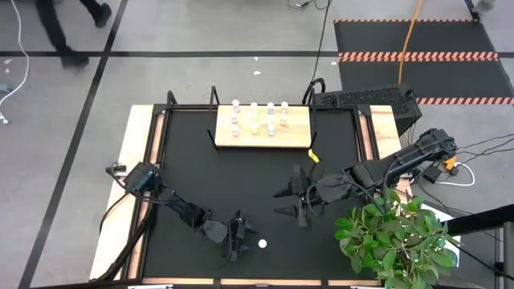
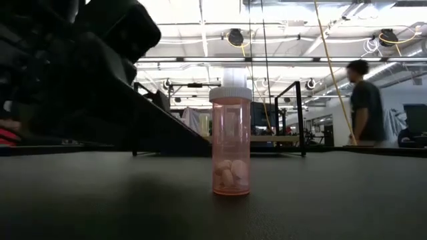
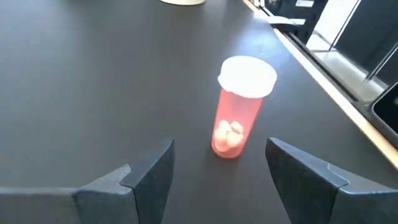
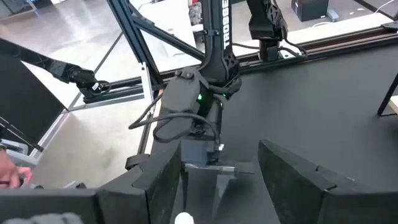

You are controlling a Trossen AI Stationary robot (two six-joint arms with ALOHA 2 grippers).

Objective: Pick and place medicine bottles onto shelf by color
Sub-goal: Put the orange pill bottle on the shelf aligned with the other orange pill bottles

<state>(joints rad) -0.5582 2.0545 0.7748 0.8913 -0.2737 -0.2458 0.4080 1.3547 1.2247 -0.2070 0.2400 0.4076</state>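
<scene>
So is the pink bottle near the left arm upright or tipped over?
Upright. The pink white-capped pill bottle stands on its base on the black tabletop, cap up, pills settled at the bottom.

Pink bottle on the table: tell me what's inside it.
The pink bottle stands upright on the black table, white cap on. Through its clear wall a small pile of pale pills shows at the bottom; the rest looks empty. What lies under the cap cannot be seen.

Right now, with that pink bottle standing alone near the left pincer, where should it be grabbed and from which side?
Probably around the pink bottle's body, below its wider white cap. It stands upright and clear of everything, and the left pincer already faces it open, so a level approach straight ahead looks best.
</scene>
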